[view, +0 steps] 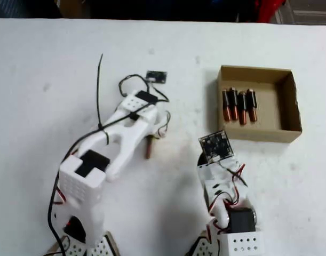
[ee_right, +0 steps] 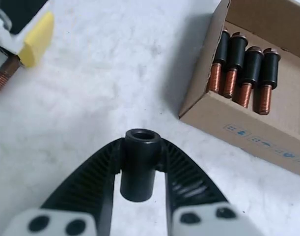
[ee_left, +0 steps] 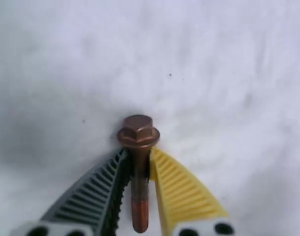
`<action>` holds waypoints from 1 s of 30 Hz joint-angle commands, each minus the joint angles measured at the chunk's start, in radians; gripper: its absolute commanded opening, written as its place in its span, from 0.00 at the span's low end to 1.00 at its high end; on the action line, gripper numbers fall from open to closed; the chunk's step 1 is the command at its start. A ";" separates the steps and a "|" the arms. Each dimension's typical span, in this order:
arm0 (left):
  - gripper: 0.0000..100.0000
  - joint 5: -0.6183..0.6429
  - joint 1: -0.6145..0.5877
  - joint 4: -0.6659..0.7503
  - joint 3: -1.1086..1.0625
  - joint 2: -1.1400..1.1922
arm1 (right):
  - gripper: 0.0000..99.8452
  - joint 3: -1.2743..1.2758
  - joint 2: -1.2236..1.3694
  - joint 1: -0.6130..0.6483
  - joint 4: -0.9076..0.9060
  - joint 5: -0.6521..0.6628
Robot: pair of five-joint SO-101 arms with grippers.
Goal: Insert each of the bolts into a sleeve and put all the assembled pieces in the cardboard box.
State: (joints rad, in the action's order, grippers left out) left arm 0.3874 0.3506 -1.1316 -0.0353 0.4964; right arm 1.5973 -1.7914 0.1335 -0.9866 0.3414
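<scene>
My left gripper [ee_left: 138, 153] is shut on a copper bolt [ee_left: 138, 132], whose hex head sticks out past the grey and yellow fingers [ee_left: 177, 187]. In the high view this bolt [view: 149, 148] hangs just over the table's middle. The right gripper [ee_right: 140, 147] is shut on a black sleeve [ee_right: 138, 169], its bore open at the far end. The sleeve sits a short way from the cardboard box [ee_right: 223, 120]. Several assembled pieces [view: 238, 105] lie side by side in the box [view: 259, 134]. The right wrist view also shows the bolt [ee_right: 2, 78] in the other arm's gripper.
A small black module [view: 156, 76] with its cable is mounted on the left arm [view: 117, 141]. A black cable tie [view: 98, 88] sticks up from that arm. The right arm [view: 227, 197] stands near the front edge, with bare table between the two arms.
</scene>
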 commanded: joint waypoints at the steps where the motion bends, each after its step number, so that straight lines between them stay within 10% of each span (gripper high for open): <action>1: 0.02 -0.078 -0.033 -0.060 0.011 -0.033 | 0.02 -0.005 -0.010 0.004 0.025 -0.011; 30: 0.02 -0.259 -0.044 -0.597 0.000 -0.842 | 0.02 -0.005 -0.010 0.312 0.185 -0.011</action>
State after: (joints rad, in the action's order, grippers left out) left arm 0.1619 0.3153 -1.6517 -0.0491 -0.1926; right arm 1.5973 -1.7914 0.4005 -0.8485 0.3383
